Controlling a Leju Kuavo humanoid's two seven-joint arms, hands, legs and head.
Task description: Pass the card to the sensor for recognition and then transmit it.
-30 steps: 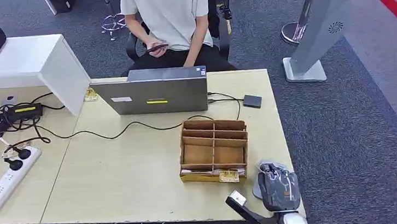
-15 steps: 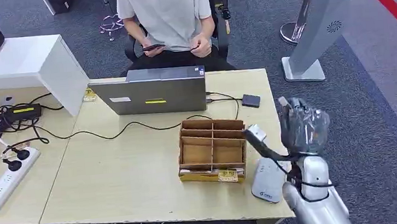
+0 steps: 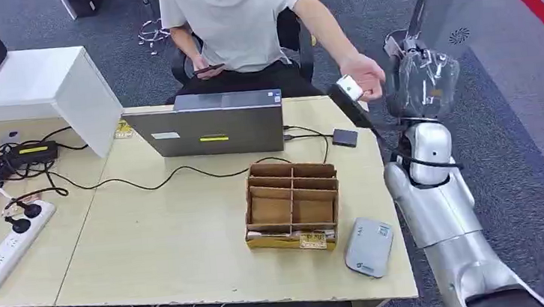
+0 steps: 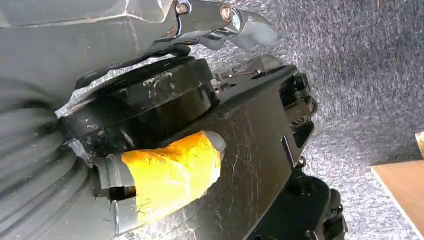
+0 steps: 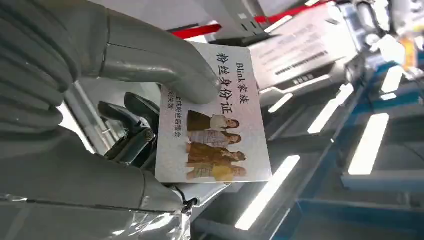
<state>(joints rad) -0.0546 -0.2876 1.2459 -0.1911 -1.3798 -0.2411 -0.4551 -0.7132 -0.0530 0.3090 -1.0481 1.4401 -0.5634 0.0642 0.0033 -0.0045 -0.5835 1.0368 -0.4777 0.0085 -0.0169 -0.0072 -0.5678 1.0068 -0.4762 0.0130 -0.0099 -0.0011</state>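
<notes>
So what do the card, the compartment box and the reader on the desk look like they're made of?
Card: glossy printed plastic or laminated stock, flat and stiff in the right hand. Compartment box: thin brown wood or board, matte, with slotted dividers. Reader: moulded grey plastic, smooth with rounded corners. None can be told for certain.

Right arm raised high, right hand (image 3: 426, 82) up, thumb pressed against fingers (image 5: 127, 112), gripping.
</notes>
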